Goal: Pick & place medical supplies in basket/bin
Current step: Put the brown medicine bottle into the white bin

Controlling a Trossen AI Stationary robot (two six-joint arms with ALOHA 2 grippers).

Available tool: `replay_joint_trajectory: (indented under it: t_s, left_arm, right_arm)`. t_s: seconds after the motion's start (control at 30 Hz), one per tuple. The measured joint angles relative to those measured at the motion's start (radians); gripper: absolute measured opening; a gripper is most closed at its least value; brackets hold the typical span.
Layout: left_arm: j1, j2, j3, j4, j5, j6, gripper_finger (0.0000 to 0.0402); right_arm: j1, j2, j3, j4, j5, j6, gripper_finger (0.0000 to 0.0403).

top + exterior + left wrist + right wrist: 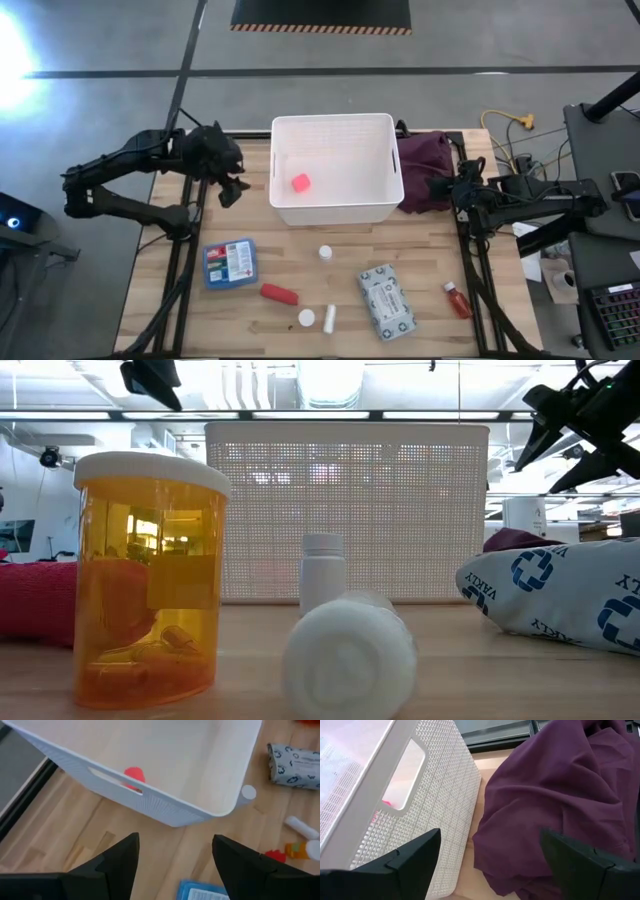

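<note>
The white basket (337, 168) stands at the table's far middle, and a small pink-red piece (300, 183) lies on its floor. My left gripper (175, 860) hangs open above the table just left of the basket, with nothing between its fingers. My right gripper (490, 855) hangs open to the right of the basket, over the maroon cloth (560, 795), and is also empty. Nearer me on the table lie a blue box (229, 263), a red tube (279, 293), a grey-white pack (386, 300) and a red bottle (456, 299). A small white bottle (325, 253) stands upright.
An orange pill bottle with a white cap (150, 580) stands by the near edge, beside a white bottle lying on its side (350, 655). The maroon cloth (425, 165) lies against the basket's right wall. Bare wood shows left of the basket and along the table's right side.
</note>
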Motion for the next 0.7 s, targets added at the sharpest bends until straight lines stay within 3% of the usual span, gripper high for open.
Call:
replay_joint_trajectory:
  t_s: [0.2,0.33,0.5,0.7]
  left_arm:
    - [-0.001,0.004,0.0,-0.052,0.026,0.037,0.023]
    - [-0.042,0.005,-0.025,-0.116,0.089,-0.015,0.023]
    - [-0.137,-0.002,-0.096,-0.096,0.081,-0.1,0.023]
    - [-0.197,0.001,-0.217,-0.006,0.079,-0.167,0.023]
  right_arm:
    - [0.0,0.0,0.0,0.0,-0.033,-0.042,0.0329]
    - [0.0,0.001,0.0,0.002,-0.119,-0.091,0.0329]
    - [0.0,0.008,-0.007,0.022,-0.342,-0.161,0.0329]
    - [0.0,0.112,-0.011,0.035,-0.695,-0.217,0.0329]
